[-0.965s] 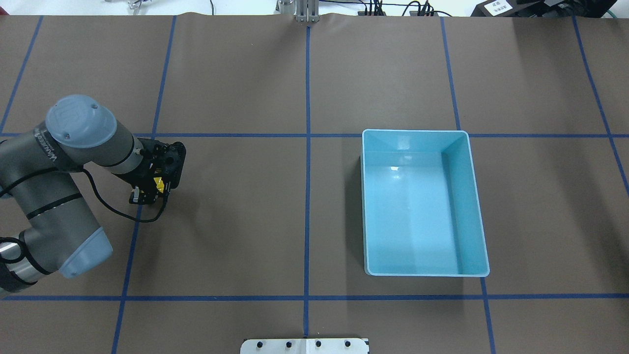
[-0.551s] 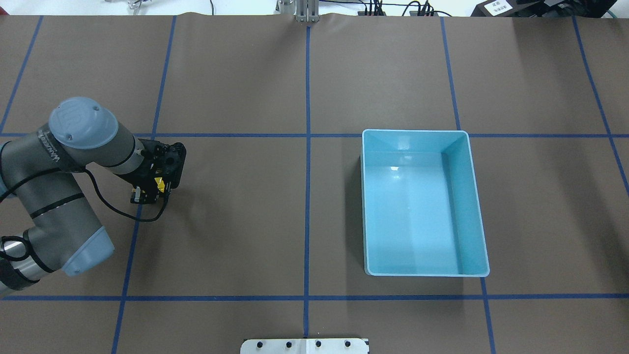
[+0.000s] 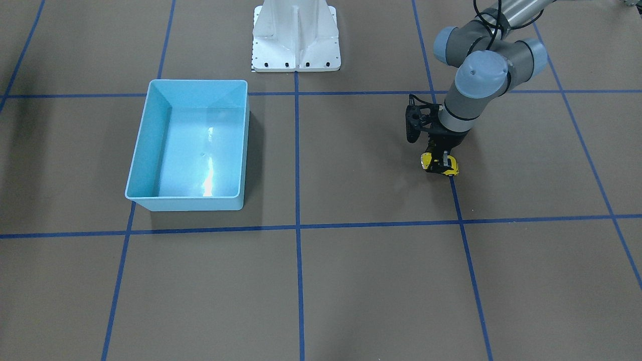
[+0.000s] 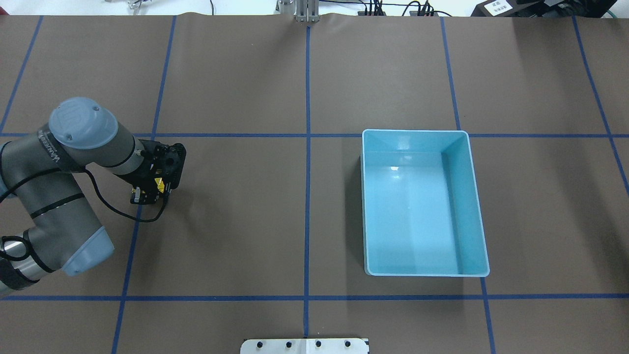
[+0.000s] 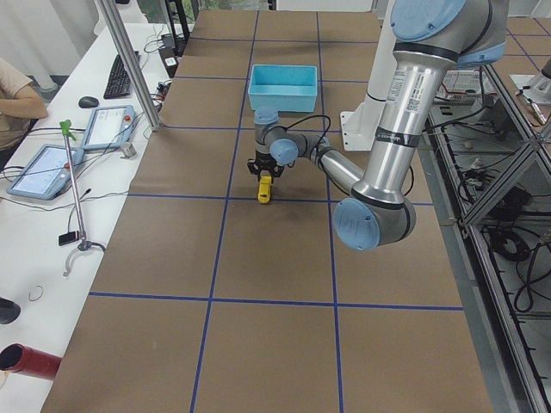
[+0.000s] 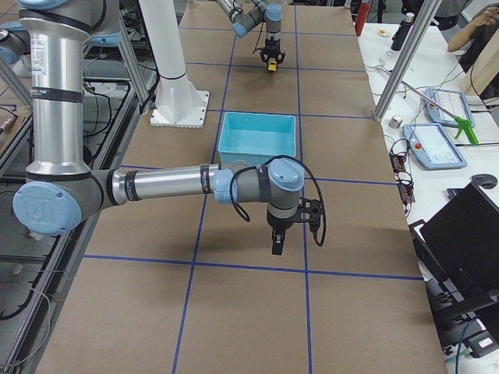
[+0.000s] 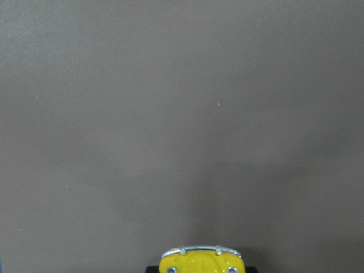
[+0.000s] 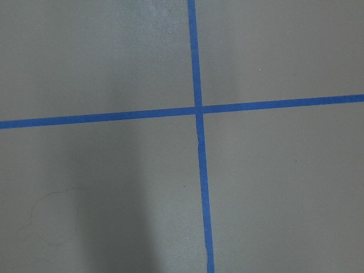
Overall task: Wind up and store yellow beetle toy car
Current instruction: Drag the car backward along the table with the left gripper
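Barely anything has moved since a second ago; the left arm has only nudged slightly. Left gripper (image 3: 438, 161) clamps the car (image 3: 450, 167) on the table, well apart from the bin (image 3: 145, 150). Winding seems underway; storing is not done. Right gripper (image 6: 277, 245): empty; can't tell whether it's open or closed.

The brown table (image 4: 245, 221) is lit evenly from above; white glare is thrown on the floor of the light blue bin (image 3: 148, 140), and soft shadows are cast beside it.
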Controlling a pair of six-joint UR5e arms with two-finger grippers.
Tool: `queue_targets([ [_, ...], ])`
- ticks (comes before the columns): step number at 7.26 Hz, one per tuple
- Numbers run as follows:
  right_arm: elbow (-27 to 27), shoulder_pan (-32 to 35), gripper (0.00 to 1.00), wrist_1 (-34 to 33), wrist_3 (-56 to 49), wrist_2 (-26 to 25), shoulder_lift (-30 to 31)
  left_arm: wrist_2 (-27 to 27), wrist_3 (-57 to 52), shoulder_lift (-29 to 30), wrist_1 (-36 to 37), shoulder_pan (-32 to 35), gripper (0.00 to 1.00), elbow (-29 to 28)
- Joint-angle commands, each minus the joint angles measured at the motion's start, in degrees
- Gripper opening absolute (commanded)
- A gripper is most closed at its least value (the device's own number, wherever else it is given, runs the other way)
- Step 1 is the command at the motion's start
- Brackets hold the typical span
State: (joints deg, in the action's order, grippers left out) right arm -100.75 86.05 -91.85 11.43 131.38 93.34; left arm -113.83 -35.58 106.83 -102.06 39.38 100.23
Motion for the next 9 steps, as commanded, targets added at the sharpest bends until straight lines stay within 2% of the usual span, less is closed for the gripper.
queue_targets([
  [1, 0.0, 0.0, 1.00, 0.0, 0.0, -0.1, 0.0, -0.5, 0.0, -0.1, -0.9, 0.0, 0.28, -0.7],
  [9, 0.0, 0.0, 1.00, 0.0, 0.1, -0.2, 0.0, -3.1, 0.0, -3.1, -5.2, 1.1, 0.28, -1.2],
])
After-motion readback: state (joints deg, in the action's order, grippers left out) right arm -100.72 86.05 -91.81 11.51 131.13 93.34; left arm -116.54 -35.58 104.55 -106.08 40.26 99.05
